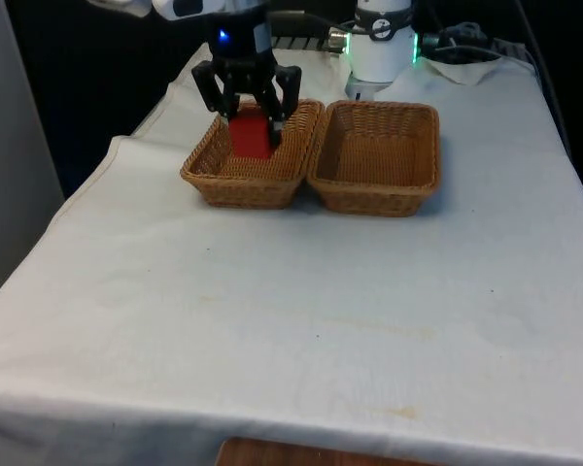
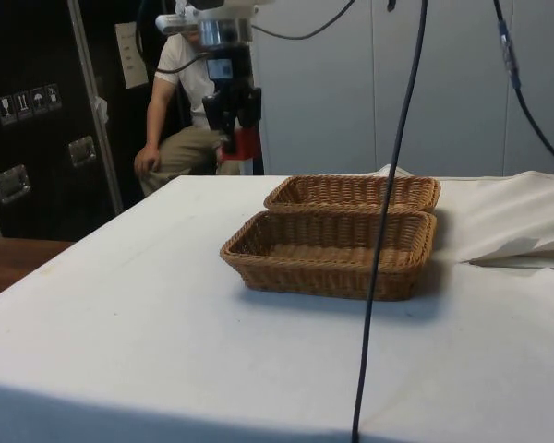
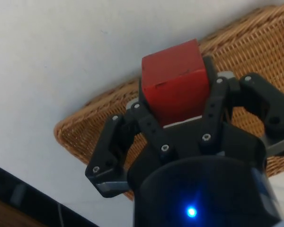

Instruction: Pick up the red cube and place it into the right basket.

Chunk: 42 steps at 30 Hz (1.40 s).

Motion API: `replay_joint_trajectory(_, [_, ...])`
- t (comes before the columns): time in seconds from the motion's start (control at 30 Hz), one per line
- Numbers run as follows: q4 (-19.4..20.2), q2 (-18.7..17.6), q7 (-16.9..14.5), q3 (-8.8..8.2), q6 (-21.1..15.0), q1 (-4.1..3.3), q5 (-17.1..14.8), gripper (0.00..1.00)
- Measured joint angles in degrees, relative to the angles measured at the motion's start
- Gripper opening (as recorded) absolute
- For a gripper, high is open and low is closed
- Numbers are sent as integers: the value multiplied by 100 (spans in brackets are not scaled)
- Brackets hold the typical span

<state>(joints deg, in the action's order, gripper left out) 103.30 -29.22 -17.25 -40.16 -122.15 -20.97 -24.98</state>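
End effector: black two-finger end effector (image 1: 249, 115) hangs over the table just in front of the wicker basket at the front view's left (image 1: 254, 155), fingers pointing down.
Grip: fingers clamped on the red cube (image 1: 250, 135); in the wrist view the red cube (image 3: 175, 80) sits pinched between the finger links, one link on each side.
Cube position: held in the air, above the table just in front of the basket, not touching the wicker as far as the side view shows (image 2: 242, 143).
Arm pose: white arm comes in from the top of the front view; in the side view the end effector (image 2: 231, 138) points straight down, level with the upper third of the picture, to the left of the far basket.
Baskets: two shallow rectangular wicker baskets side by side, rims touching; the one at the front view's right (image 1: 376, 155) holds nothing visible.
Bench: covered by a white cloth (image 1: 291, 311), faintly stained and creased; a brown wooden edge (image 1: 272, 454) shows at the near edge.
Room: black curtains behind in the front view; in the side view dark cabinets (image 2: 37, 120) and a pale wall, with a black cable (image 2: 388, 221) hanging across the foreground.
Person: seated behind the bench in the side view (image 2: 180, 120), white top, tan trousers.
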Motion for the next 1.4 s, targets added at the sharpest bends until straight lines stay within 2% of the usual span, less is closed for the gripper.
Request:
replay_joint_trajectory(0.23, [321, 258, 115, 29, -160, -97, 223, 3])
replay_joint_trajectory(0.47, [550, 447, 178, 80, -275, -126, 367, 3])
replay_joint_trajectory(0.7, [991, 785, 321, 183, -527, -172, 619, 3])
replay_joint_trajectory(1.0, [1421, 1071, 344, 218, -785, -178, 745, 3])
replay_joint_trajectory(1.4, [2183, 1427, 86, 160, -1306, -126, 751, 3])
